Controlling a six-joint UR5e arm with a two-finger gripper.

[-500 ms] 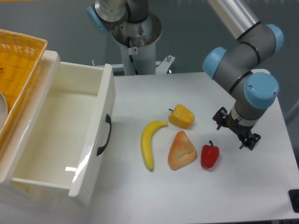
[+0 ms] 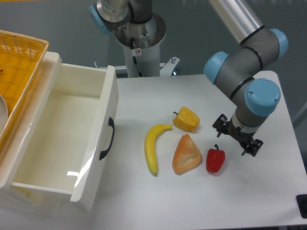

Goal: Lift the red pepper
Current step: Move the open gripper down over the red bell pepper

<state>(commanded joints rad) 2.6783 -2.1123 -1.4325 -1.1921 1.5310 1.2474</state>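
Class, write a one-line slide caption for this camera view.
Tool hovers beside red pepper, near bread, banana and yellow pepper.

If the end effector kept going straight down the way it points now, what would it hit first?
Probably bare table, just right of the red pepper. The end effector looks offset up-right of it, though depth is unclear from this one view.

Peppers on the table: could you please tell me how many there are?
2. The red pepper lies right of the bread, just below the gripper. The yellow pepper lies above the bread, beside the banana's tip. None appears hidden.
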